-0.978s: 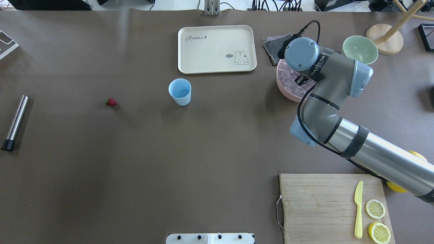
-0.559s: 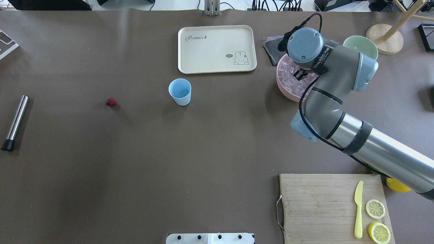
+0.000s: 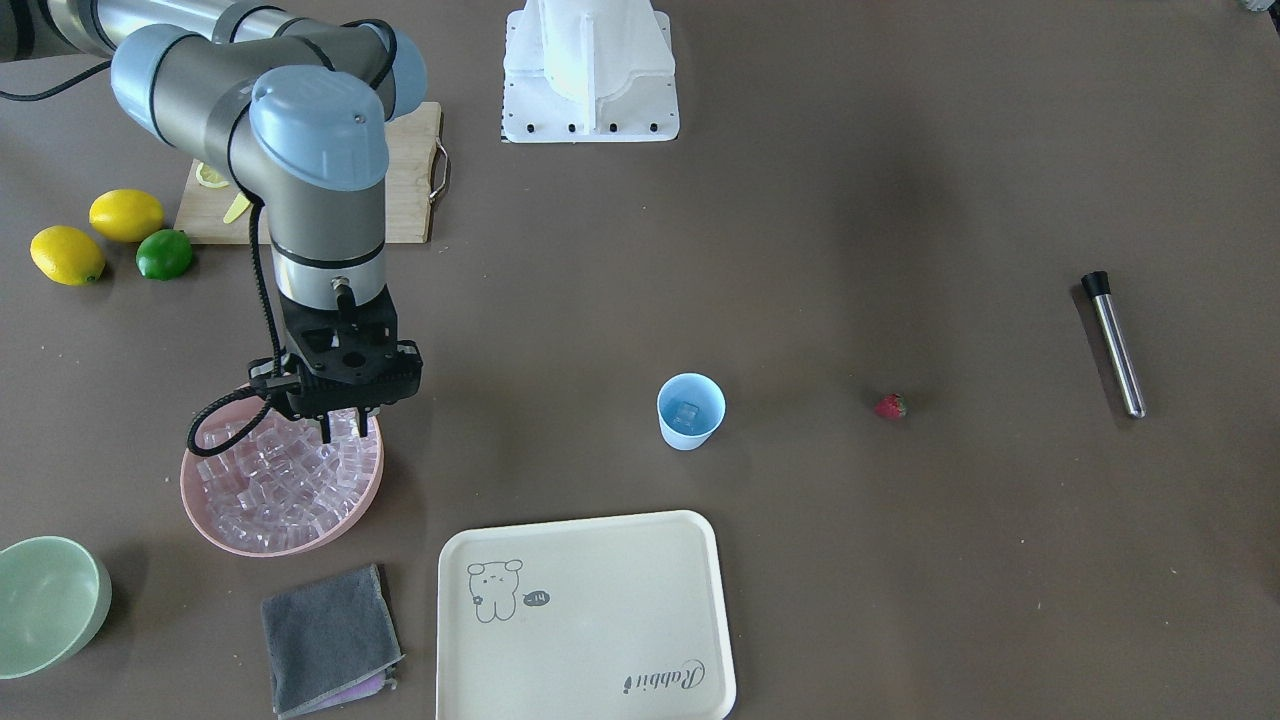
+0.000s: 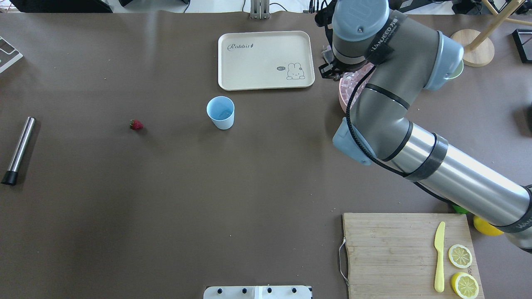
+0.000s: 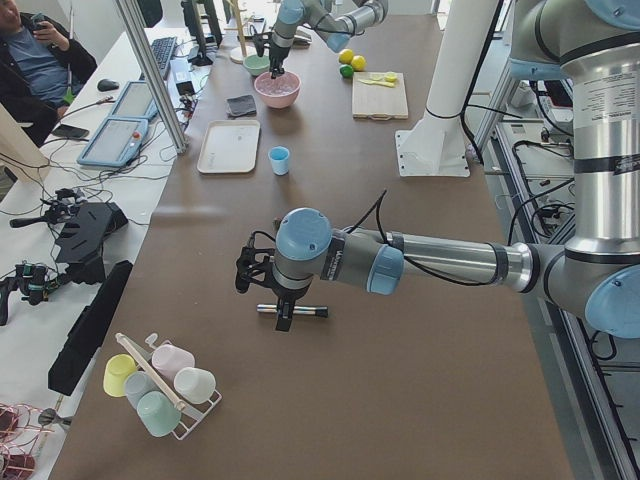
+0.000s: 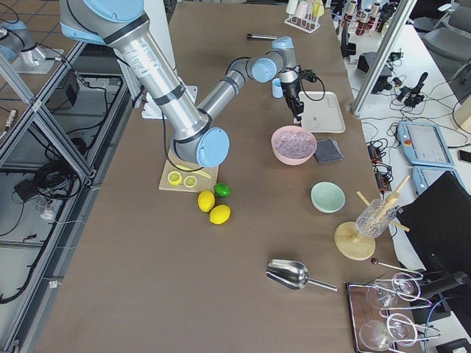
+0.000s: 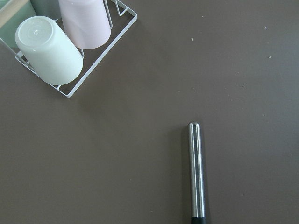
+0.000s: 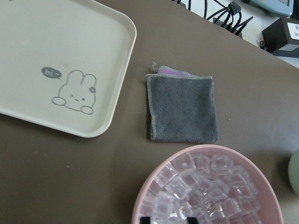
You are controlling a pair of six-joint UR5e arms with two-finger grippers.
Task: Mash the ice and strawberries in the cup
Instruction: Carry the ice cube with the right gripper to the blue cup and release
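Pointing down at a slant over the pink bowl (image 3: 200,505), on the side nearer the cup: the right jaws, with black fingers (image 3: 326,430) a little apart. Cannot tell if a cube is pinched between them. Too clear, and lost against the heap of ice (image 3: 265,480) that fills the bowl. In the right wrist view, only the very tips of the fingers, cut off at the bottom edge. From overhead, most of the bowl hidden under the big grey arm (image 4: 386,104).

Just beside the bowl, a folded grey cloth (image 3: 330,635), then a cream rabbit tray (image 3: 600,570).

Well apart from the bowl, upright on the tabletop (image 3: 900,200): the light-blue cup (image 3: 688,438), with what looks like one piece of ice inside. Farther along, all alone, the small red strawberry (image 3: 889,405). Past that, lying flat, a metal stick (image 3: 1113,345) with a black end.

High above the table, near the stick, the left jaws, seen only from the side camera. Cannot tell if wide or narrow.
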